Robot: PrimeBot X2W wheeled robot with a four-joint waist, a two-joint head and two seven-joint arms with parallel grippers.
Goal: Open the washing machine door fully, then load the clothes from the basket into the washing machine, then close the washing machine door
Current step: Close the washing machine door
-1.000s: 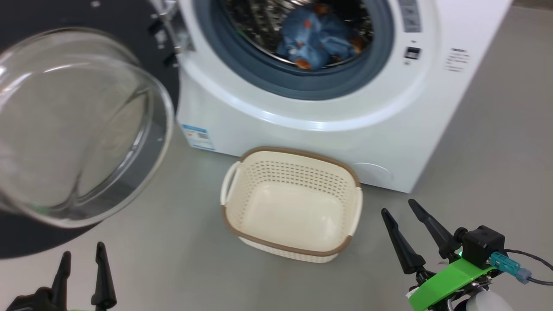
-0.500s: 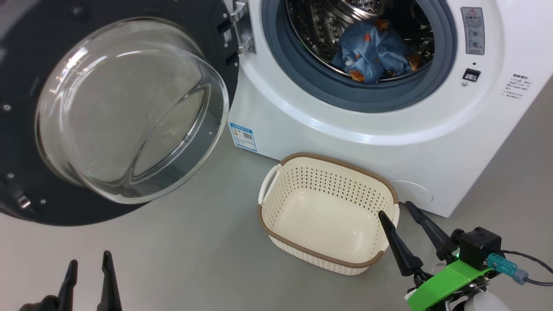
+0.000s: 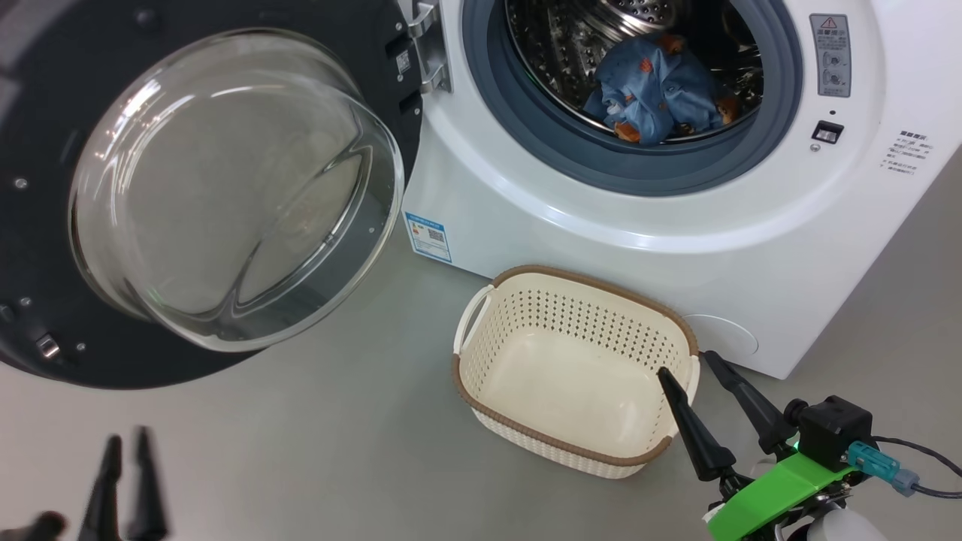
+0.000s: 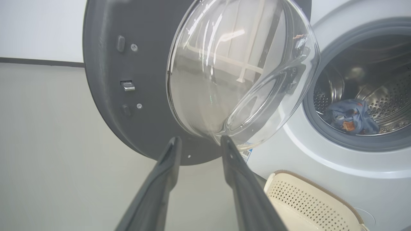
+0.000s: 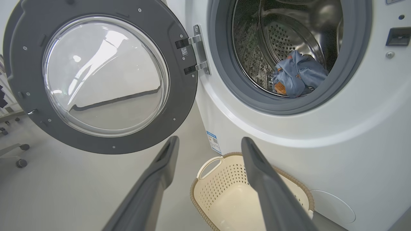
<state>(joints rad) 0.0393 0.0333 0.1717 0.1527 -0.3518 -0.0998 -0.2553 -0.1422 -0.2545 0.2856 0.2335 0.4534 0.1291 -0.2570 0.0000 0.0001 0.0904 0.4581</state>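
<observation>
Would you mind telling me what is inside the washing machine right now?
The clothes lie bunched low in the steel drum of the washing machine. Whatever lies under the heap is covered.

Pale grey floor (image 3: 338, 451); white wall (image 4: 38, 25); small castors (image 5: 23, 147)

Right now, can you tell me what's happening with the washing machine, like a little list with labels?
washing machine door: swung wide open, left of the opening
clothes: bunched inside the drum
basket: on the floor before the washing machine, no clothes inside
left gripper: open, holding nothing
right gripper: open, holding nothing, by the basket's right side
left to do: close the door
</observation>
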